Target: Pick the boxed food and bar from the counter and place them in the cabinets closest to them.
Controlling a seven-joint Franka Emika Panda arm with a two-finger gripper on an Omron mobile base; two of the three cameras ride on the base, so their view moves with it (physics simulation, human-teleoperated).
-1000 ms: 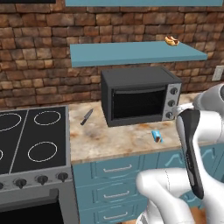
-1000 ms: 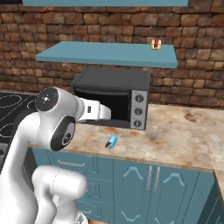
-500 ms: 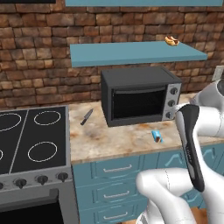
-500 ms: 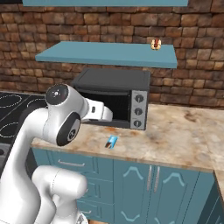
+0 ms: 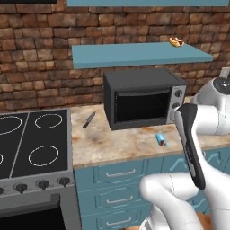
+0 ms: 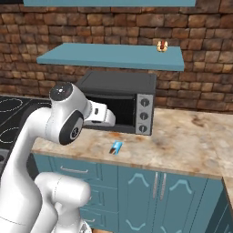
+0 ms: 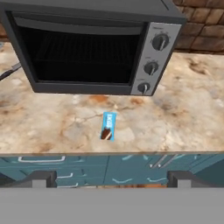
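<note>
So we're looking down at the bar lying flat on the counter, just in front of the toaster oven and not far from the counter's front edge, roughly below the oven's control knobs side in the hand view. Our gripper hangs back above the cabinet fronts with both fingers spread as wide as they go and nothing between them, so nothing is picked yet. The bar's long axis runs front to back across the counter, nearly straight up and down in the hand view with a slight lean, its dark reddish end toward the counter edge and the blue end toward the oven. From the right base view it sits at more of a diagonal. What could go wrong: the thing is super thin and flat, so if we come down with the fingers lined up along its length instead of across the narrow width, we probably just scrape stone or push it. It's also near the edge, so a nudge toward us could slide it off onto the floor. And the oven front is close, so a steep approach might bump the door. The teal shelf above the oven looks like the nearest drop spot, already holding 1 small item.
</note>
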